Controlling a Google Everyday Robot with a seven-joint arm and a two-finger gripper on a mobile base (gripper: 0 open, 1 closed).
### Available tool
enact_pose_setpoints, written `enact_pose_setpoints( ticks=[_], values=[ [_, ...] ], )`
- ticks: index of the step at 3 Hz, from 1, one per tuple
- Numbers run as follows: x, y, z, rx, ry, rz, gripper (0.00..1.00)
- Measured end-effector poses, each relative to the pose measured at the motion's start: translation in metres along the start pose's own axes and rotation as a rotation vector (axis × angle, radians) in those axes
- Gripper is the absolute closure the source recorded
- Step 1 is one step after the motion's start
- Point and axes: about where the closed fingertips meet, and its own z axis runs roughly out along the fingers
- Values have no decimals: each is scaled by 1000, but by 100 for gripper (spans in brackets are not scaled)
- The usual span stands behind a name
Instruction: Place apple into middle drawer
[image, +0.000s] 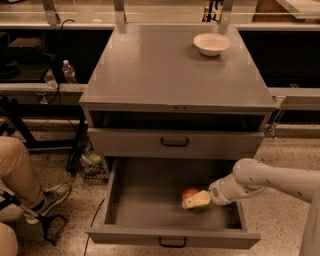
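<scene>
the middle drawer (172, 234) is standing pulled out, its grey floor lying open to the left of the apple and toward the front wall. its right wall is running just beside the arm. the closed drawer front (175, 142) above is sitting over the tray's back edge, leaving the tray open from above. the tool (192, 201) is reaching in from the right, low inside the tray. its pale fingers are open beside the apple (189, 193), right of centre and close to the floor.
</scene>
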Motion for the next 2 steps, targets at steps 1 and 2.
enact_pose_setpoints(
  ticks=[1, 2],
  values=[
    [7, -15, -25, 43, -39, 30, 0],
    [13, -37, -71, 105, -124, 72, 0]
  ],
)
